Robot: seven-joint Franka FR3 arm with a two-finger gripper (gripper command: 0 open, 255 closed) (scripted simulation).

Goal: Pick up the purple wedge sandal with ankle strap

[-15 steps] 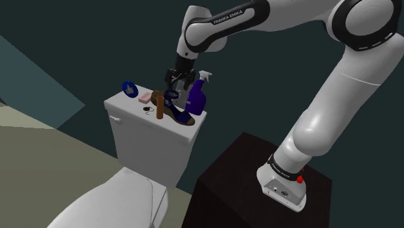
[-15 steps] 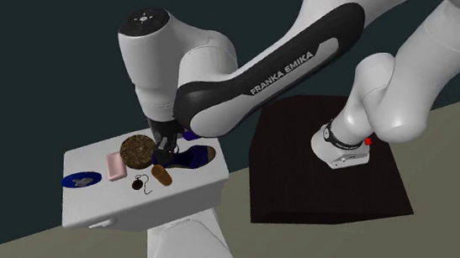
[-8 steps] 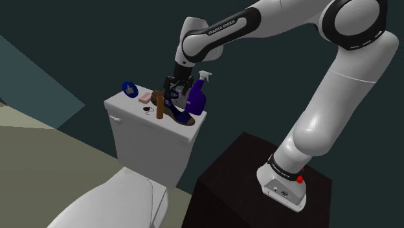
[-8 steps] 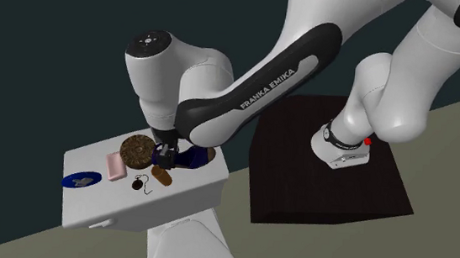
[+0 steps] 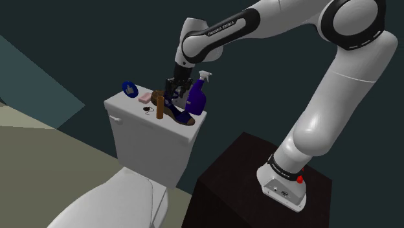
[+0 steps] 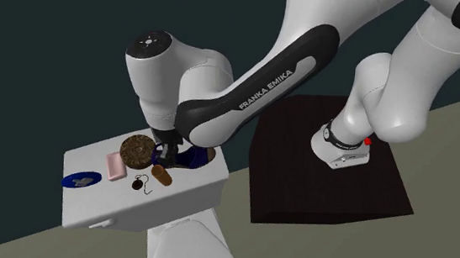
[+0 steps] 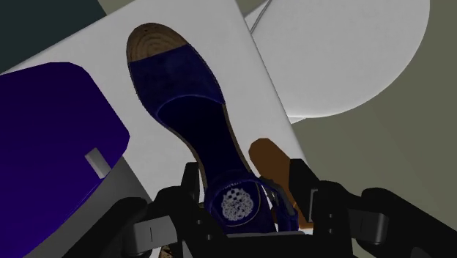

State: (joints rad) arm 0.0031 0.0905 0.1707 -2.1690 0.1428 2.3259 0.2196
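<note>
The sandal (image 5: 182, 116) is dark purple with a brown wedge sole and lies on the white toilet tank lid (image 5: 126, 105). From the second exterior view the sandal (image 6: 192, 156) is half hidden under the arm. My black gripper (image 5: 171, 92) has come down on its heel end. In the wrist view the sandal (image 7: 183, 102) runs away from the gripper (image 7: 243, 199). Both fingers (image 7: 192, 183) clasp the heel and ankle strap, so the gripper is shut on it.
A purple spray bottle (image 5: 197, 97) stands right behind the sandal. A brown upright piece (image 5: 159, 103) stands close by one finger. A pink bar (image 6: 115, 166), a blue item (image 6: 81, 180), a round brown disc (image 6: 137, 149) and a small black object (image 6: 139, 184) share the lid. The dark stand (image 5: 239, 168) is beside the toilet.
The gripper has sunk a little onto the sandal's heel, and its fingers have gone from wide apart to shut on it. The sandal has not moved.
</note>
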